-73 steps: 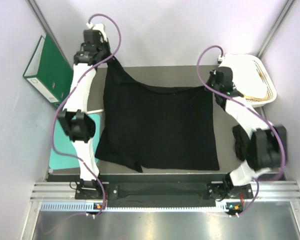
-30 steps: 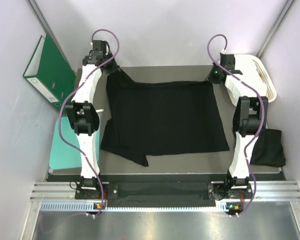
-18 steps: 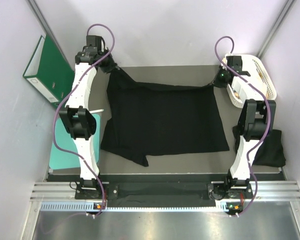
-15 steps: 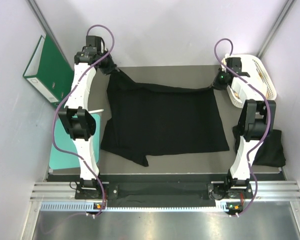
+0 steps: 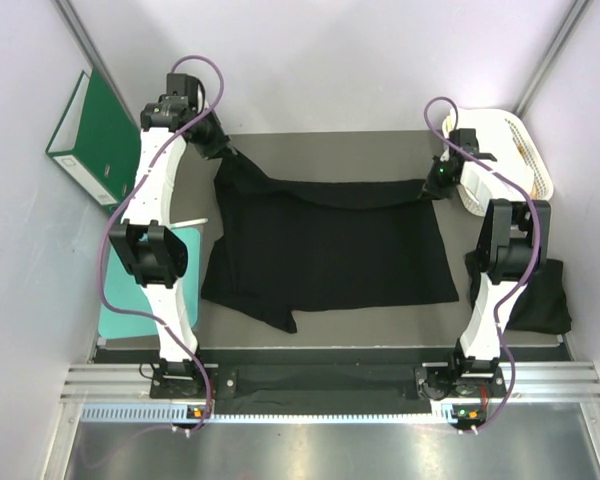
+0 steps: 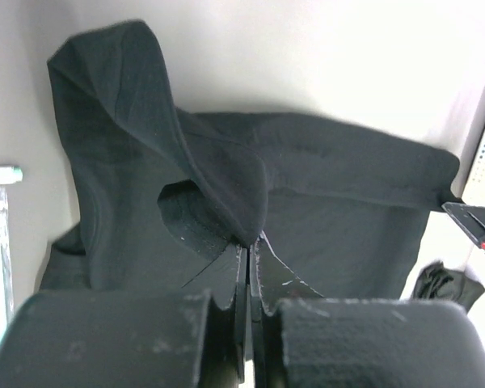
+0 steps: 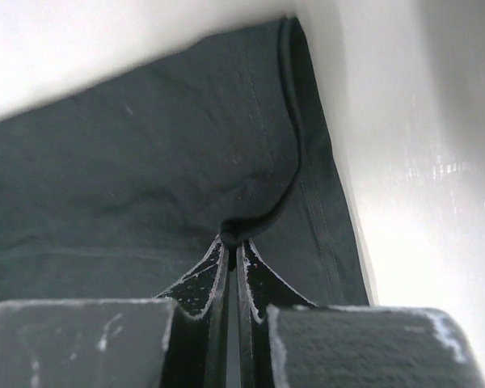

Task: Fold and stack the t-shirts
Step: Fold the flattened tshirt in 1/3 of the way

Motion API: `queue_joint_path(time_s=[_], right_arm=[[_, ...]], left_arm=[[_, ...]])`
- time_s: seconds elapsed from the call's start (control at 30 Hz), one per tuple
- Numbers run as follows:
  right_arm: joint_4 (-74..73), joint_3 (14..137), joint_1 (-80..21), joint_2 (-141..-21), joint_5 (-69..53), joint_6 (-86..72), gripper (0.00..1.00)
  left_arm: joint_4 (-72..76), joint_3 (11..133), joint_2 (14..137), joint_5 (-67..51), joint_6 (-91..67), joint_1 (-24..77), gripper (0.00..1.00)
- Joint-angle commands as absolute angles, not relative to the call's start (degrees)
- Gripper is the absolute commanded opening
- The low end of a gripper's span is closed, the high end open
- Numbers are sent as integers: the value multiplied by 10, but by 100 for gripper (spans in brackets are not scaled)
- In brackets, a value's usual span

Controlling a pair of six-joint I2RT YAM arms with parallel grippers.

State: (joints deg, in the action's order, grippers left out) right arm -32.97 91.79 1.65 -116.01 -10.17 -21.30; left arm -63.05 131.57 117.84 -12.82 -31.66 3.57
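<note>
Two black t-shirts are in view. The spread t-shirt (image 5: 330, 250) covers the middle of the table (image 5: 320, 145). Its near part lies flat, with one sleeve poking out at the near left. Its far edge is lifted off the surface and sags between two tools. The crumpled t-shirt (image 5: 542, 298) is a dark heap at the right edge of the table, towards the near side. The right arm partly hides it, so its shape is hard to make out.

The left tool (image 5: 223, 150) is clamped on the far left corner of the spread t-shirt. In the left wrist view its fingers are pressed together on a peak of cloth (image 6: 249, 242). The right tool (image 5: 435, 187) is clamped on the far right corner. The right wrist view shows a bunched hem caught at its tips (image 7: 230, 241).

Around the table there is one of each of three other things. One white basket (image 5: 525, 140) stands at the far right, its left side behind the right arm and its contents unclear. One green binder (image 5: 95, 140) leans at the far left. One teal mat (image 5: 120, 300) lies at the left, partly hidden by the left arm.
</note>
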Motion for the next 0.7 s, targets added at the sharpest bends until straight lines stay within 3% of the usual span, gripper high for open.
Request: queue_joint_path(time_s=[0.0,0.07,0.13,0.17,0.2,0.3,0.4,0.5,0.67], right_arm=[[-349,914,18,-1144,-94,-200,0],[-359,912,18,-1154,-92,-198,1],[-370,918,18,-1162,-84,-193,9],[-378,921,18,-1172,-77,-192,23],[-390,924,18,-1177,-75,-188,45],[-394,922,16,-1174,-63,-179,70],[-388,918,14,-1158,-51,-178,89],[-388,926,12,-1154,-46,-180,99],[-386,943,10,-1157,-44,-185,100]], left_arm=[[-672,1320,1132,-147,-318,33,0],[-697,1315,1131,-145,-309,33,0],[-713,1295,1124,-142,-304,33,0],[-715,1284,1121,-142,-303,33,0],[-717,1262,1111,-143,-303,33,0],[-723,1217,1089,-138,-303,33,0],[-733,1179,1069,-130,-304,33,0],[-738,1140,1051,-118,-306,33,0],[-764,1083,1038,-102,-311,33,0]])
